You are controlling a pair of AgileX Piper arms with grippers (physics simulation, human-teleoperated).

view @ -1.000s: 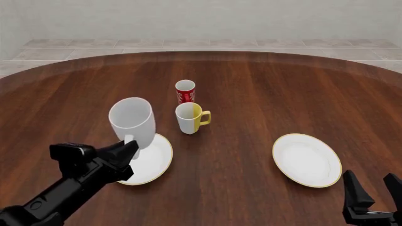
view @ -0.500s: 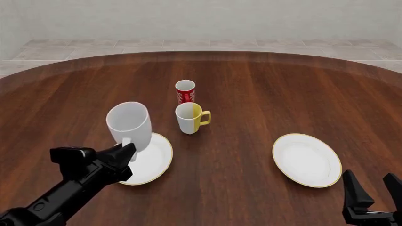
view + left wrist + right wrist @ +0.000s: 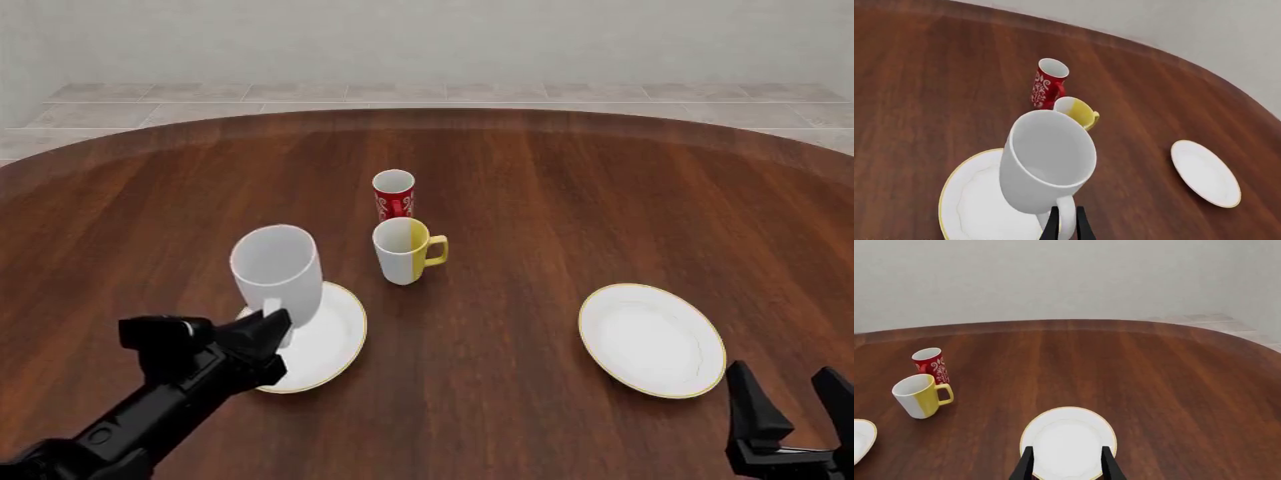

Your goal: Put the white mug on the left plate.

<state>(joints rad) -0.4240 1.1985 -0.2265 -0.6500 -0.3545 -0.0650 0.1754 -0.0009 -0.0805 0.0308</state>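
Lit bright and even all over, with soft light from above. Showed only faint, small shadows under the cups (image 3: 394, 195) and plates (image 3: 653, 340). Gave a gentle shine on the brown table (image 3: 601, 200) and on the big white mug (image 3: 1047, 160). Stayed sharp everywhere, with no blur. Looked smooth and clean, without bending at the edges.

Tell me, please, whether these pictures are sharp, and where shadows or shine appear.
Front view: sharp all over, light soft and even; only a faint shadow beside the yellow-handled mug. Left wrist view: the white mug looms large, with a soft sheen and a shaded inside. Right wrist view: sharp, the right plate evenly lit, no glare.
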